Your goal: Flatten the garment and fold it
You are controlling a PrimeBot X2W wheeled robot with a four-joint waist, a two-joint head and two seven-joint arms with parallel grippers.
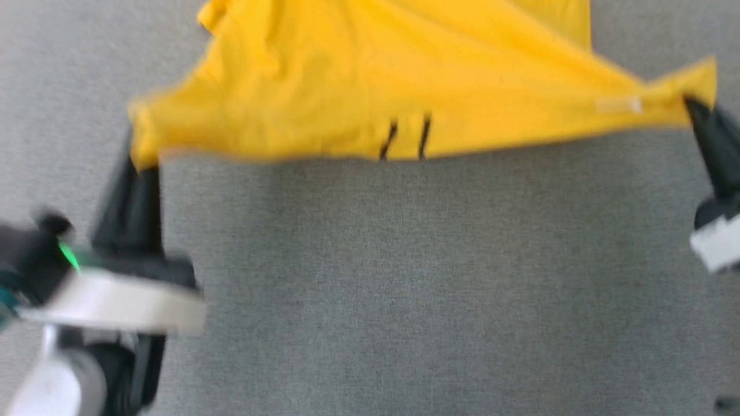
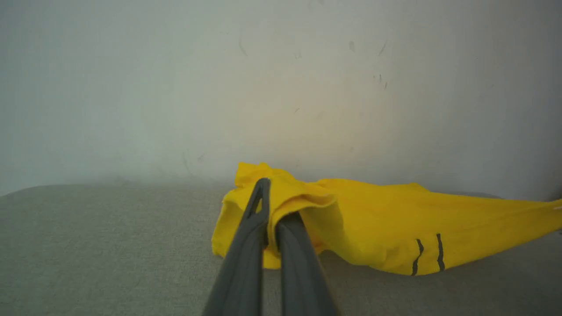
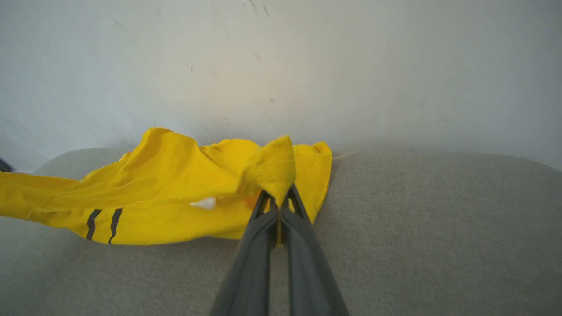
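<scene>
Garment [image 1: 370,75]: yellow, its near edge pulled taut between both grippers, the rest lying on the grey woven surface [image 1: 404,289].
Left gripper [image 1: 144,170]: closed tight on the garment's left corner; in the left wrist view a fold draped over one finger hid its tip.
Right gripper [image 3: 280,199]: pinched together on the right corner, cloth bunched above its tips.
Marks: two black stripes [image 1: 407,138] at the near edge; a white tag [image 3: 204,203] near the right gripper.
Behind: a pale scuffed wall [image 2: 263,87].
</scene>
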